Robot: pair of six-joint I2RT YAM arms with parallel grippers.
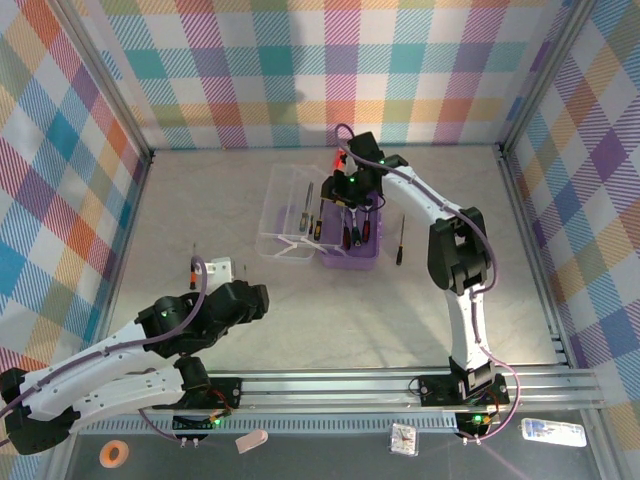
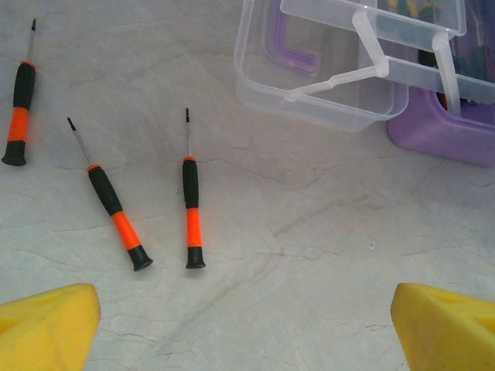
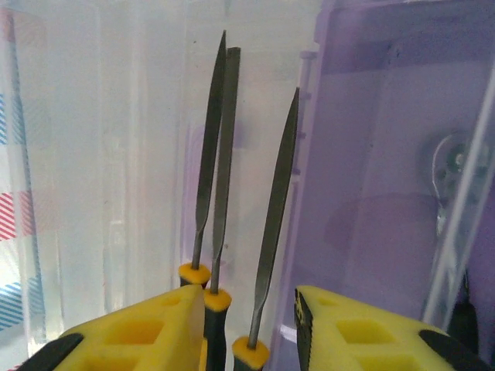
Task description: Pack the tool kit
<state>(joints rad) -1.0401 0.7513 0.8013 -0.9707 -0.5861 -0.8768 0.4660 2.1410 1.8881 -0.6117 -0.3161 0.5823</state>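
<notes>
The tool kit stands open mid-table: purple base (image 1: 350, 255), clear lid (image 1: 285, 215) flung left. My right gripper (image 1: 352, 205) hangs over the base. In the right wrist view its yellow fingers (image 3: 178, 309) stand apart, the right gripper (image 3: 247, 297) open around slim grey files (image 3: 274, 224) with yellow collars; the middle one touches neither pad. Purple wall (image 3: 387, 154) is on the right. My left gripper (image 2: 246, 297) is open above bare table. Three black-and-orange screwdrivers (image 2: 191, 205) (image 2: 112, 205) (image 2: 18, 100) lie ahead left of it, the lid (image 2: 309, 85) and base (image 2: 441, 131) ahead right.
One screwdriver (image 1: 400, 240) lies on the table right of the case, another (image 1: 193, 270) by the left arm. Plaid walls close three sides. A tape roll (image 1: 115, 453) and a white packet (image 1: 552, 432) rest on the front ledge.
</notes>
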